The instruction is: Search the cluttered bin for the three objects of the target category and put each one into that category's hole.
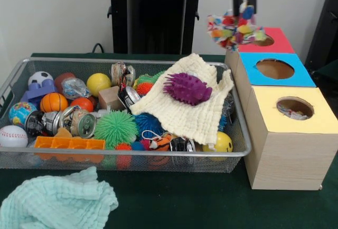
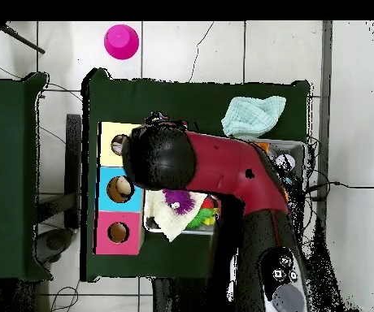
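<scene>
Clenching a multicoloured cloth toy [image 1: 236, 29], with the jaws [image 1: 244, 2] coming down from the top edge and pinching its upper end. Dangling the toy high up near the yellow box and its hole; not yet dropped in, judging by the gap.

Moving outward: standing in a row at the right, red box farthest, blue box [image 1: 296, 76] in the middle, yellow box [image 1: 311, 118] nearest. Showing something pale inside the yellow hole [image 1: 294, 107], too dim to name. Showing nothing inside the blue hole [image 1: 274, 69].

Lying to the left, the wire bin [image 1: 158, 156], still crowded: a cream cloth [image 1: 182, 110] spread over the right part with a purple spiky ball [image 1: 187, 88] resting on it, a green spiky ball [image 1: 115, 127], a yellow ball [image 1: 98, 83], a basketball [image 1: 53, 102], a baseball [image 1: 11, 136] and an orange block [image 1: 68, 143]. Lying outside the bin on the near worktop [image 1: 200, 202], a mint cloth [image 1: 58, 200].

Judging progress: one target held near the yellow box; not telling from here how many are already in, since the yellow hole's inside is mostly hidden. Possibly leaving more to dig out of the bin, perhaps under the cream cloth.

From overhead, the arm [image 2: 223, 166] covering most of the bin.
</scene>
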